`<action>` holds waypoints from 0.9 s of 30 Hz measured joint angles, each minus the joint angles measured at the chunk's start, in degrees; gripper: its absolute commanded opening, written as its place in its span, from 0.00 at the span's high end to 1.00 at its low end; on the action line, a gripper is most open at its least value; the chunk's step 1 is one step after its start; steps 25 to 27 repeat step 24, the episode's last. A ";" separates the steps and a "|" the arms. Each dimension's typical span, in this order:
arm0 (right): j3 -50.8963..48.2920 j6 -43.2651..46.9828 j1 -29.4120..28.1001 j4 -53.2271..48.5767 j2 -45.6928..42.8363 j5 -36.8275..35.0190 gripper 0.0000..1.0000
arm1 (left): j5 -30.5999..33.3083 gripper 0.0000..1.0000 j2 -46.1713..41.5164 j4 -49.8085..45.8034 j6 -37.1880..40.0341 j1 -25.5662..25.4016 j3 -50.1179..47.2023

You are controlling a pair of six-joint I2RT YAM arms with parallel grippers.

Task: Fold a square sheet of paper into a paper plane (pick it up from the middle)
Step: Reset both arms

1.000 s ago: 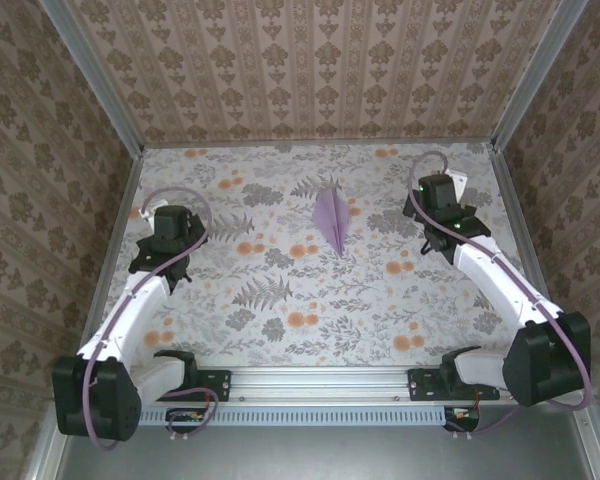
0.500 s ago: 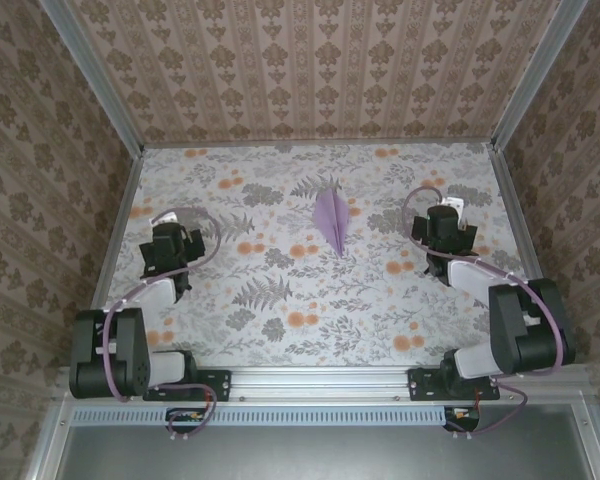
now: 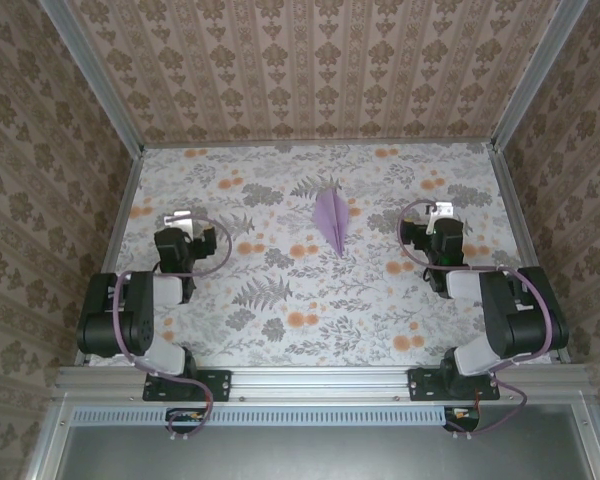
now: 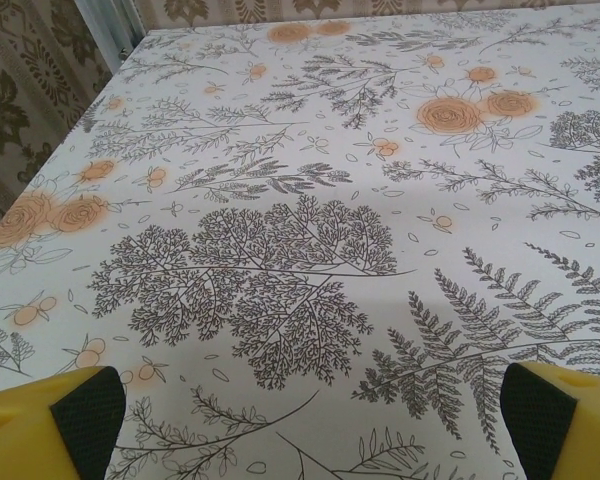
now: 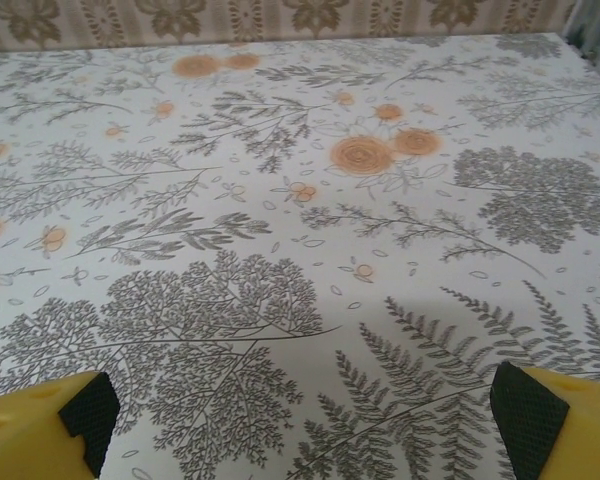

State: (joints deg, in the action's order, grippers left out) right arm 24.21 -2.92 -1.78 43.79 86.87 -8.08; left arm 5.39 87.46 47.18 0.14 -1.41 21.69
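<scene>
- Top external: the paper plane (image 3: 332,220), a narrow lilac dart with a centre crease, lies flat on the floral tablecloth (image 3: 280,300) at the far middle of the table, its sharp tip pointing toward the near side.
- The left gripper (image 3: 187,243) sits to the left of the plane and nearer, and the right gripper (image 3: 435,238) sits to the right and nearer. Both are well apart from the plane and hold nothing. Each arm is bent close above its base by the metal rail (image 3: 320,380) at the near edge.
- Left wrist: the left gripper (image 4: 310,425) has its jaws spread wide. Its yellow fingers with black pads (image 4: 85,415) sit at the two bottom corners, with printed cloth between them and nothing gripped.
- Right wrist: the right gripper (image 5: 308,415) is likewise released. Its black pads (image 5: 530,410) are far apart above fern and rose print, clear of the cloth.
</scene>
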 measured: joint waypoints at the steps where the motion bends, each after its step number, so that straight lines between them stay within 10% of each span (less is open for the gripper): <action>1: -0.35 0.02 0.04 0.66 0.17 0.48 0.00 | -0.09 0.00 0.15 0.00 0.11 0.00 0.00; 27: -0.66 0.22 0.15 3.43 0.33 2.56 0.00 | -0.74 0.00 0.20 0.63 1.22 -0.09 0.24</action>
